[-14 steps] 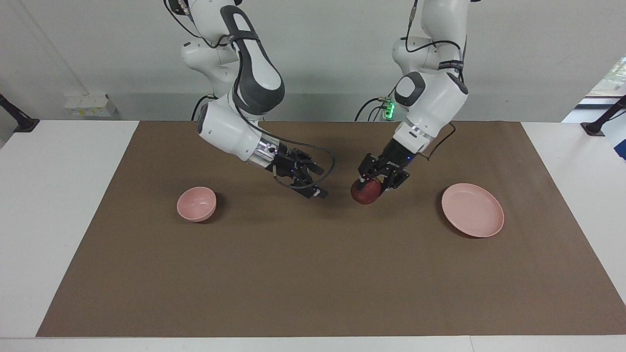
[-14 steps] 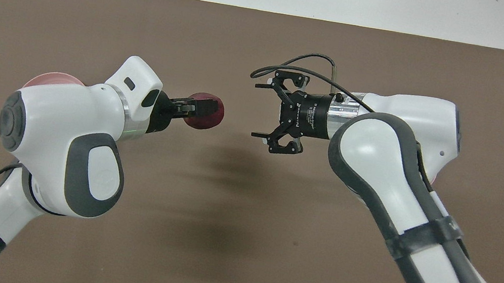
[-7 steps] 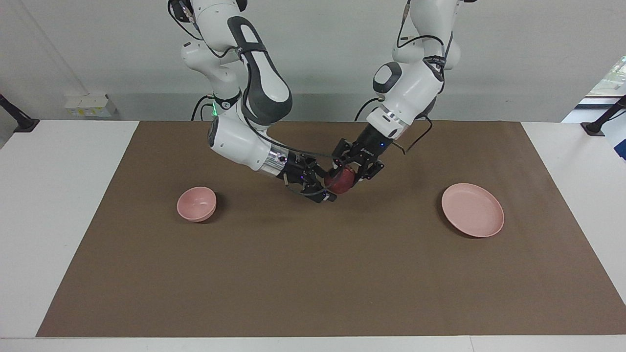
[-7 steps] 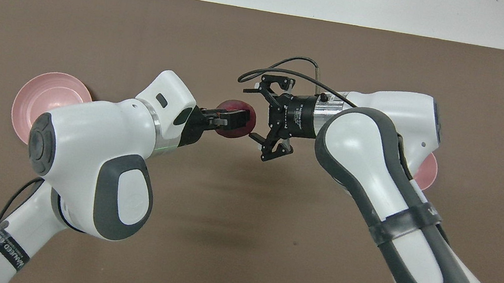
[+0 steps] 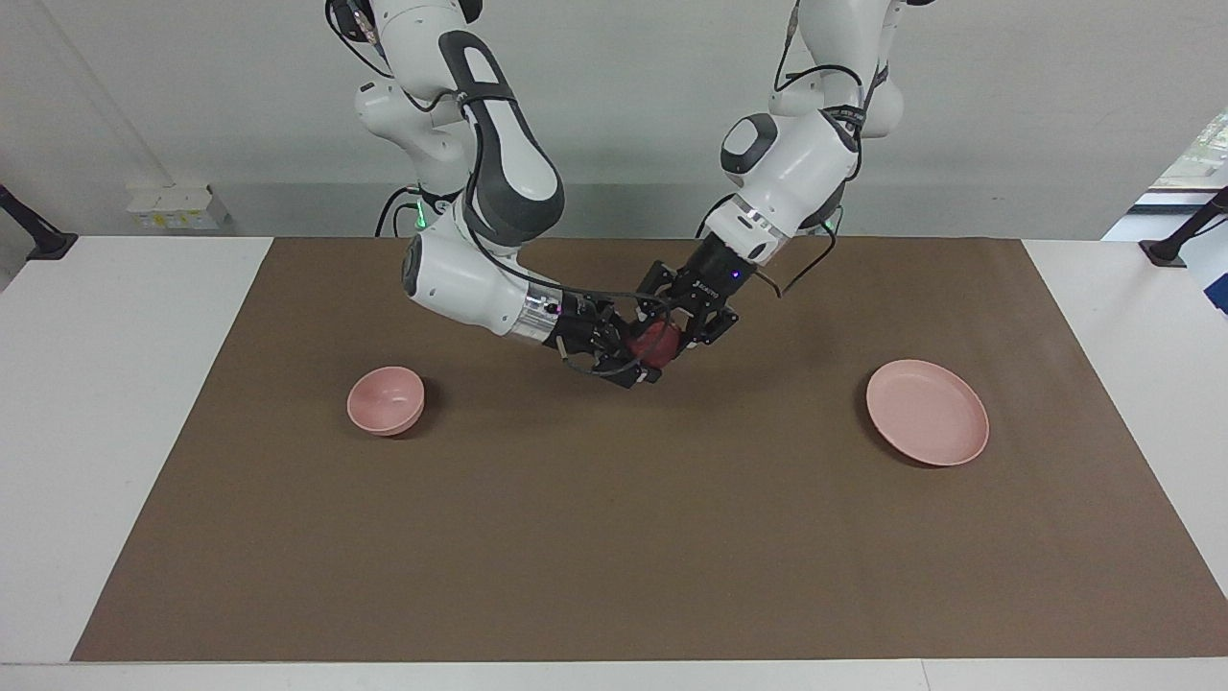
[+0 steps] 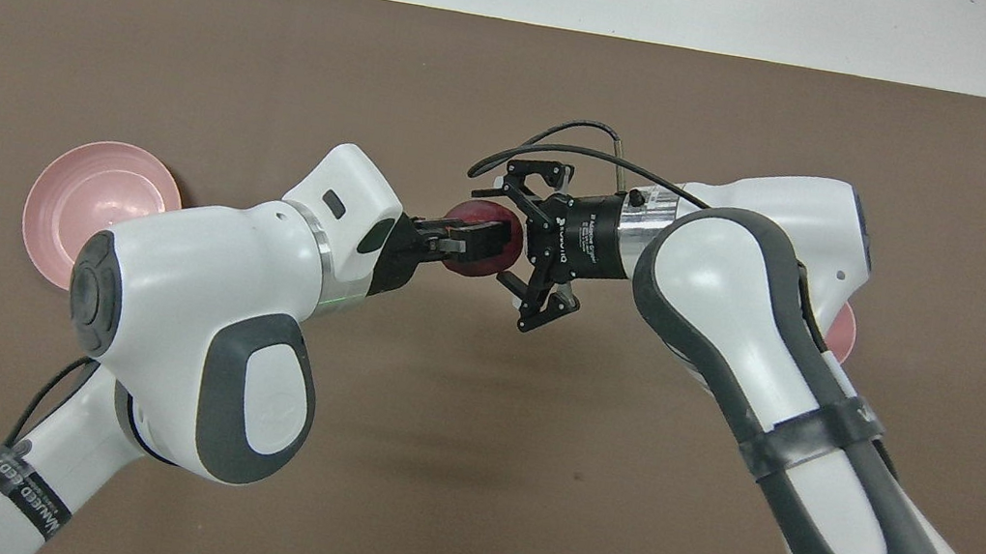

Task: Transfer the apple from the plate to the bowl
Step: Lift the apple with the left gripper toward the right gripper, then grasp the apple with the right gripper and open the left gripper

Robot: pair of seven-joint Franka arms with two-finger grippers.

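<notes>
While your two arms meet over the middle of the brown mat [image 5: 614, 537], the small dark red apple [image 5: 656, 344] hangs in the air between them, clamped in the left gripper [image 5: 666, 331], whose fingers are clenched on it. From overhead you only see part of the apple [image 6: 472, 237], since that gripper's black fingers [image 6: 477, 238] cross its top. The right gripper [image 5: 628, 357] sits spread wide around the apple; whether its fingertips actually touch the fruit is hard to make out, everything there is a black tangle. The small deep pale pink bowl [image 5: 386, 400] sits toward the right arm's end; overhead, only a sliver of it [image 6: 842, 331] peeks past the right arm. The flat round pale pink plate [image 5: 927, 412] lies bare toward the left arm's end, partly covered overhead [image 6: 91, 188] by the left arm.
</notes>
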